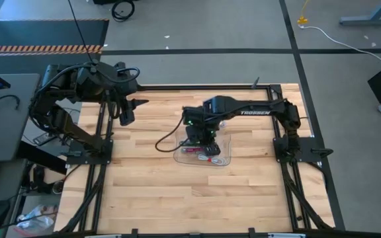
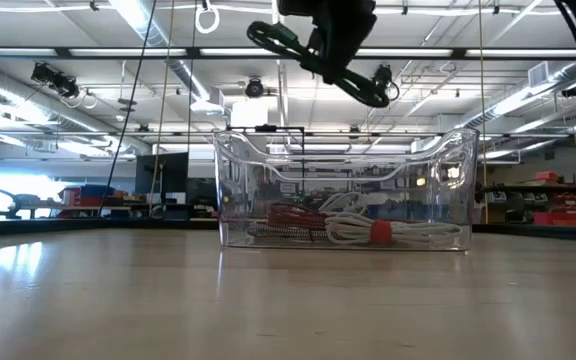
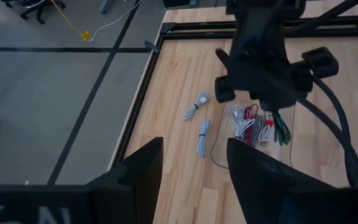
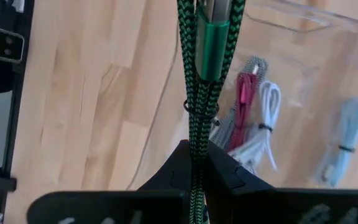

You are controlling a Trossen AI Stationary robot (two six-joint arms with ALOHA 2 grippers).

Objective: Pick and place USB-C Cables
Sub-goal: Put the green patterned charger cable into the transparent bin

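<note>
A: Several cables already lie in the tray point(image 2: 238, 190): red point(image 2: 288, 215) and white point(image 2: 368, 232) ones. The right gripper point(image 4: 196, 155), fingers clamped on a green cable point(image 4: 199, 93), hangs over the tray.

B: Left to do?

A: Two grey ones point(image 3: 199, 121) on the table, at the tray's twelve o'clock; the wrist views show them best. The left gripper point(image 3: 191, 165) waits at nine o'clock, fingers apart.

In the high view the right arm point(image 1: 243, 111) covers most of the clear tray point(image 1: 225, 162), so the cables inside point(image 1: 200, 151) cannot be counted. The low view's top edge cuts off the right gripper point(image 2: 333, 40); perhaps one green cable point(image 2: 308, 55) hangs there.
</note>
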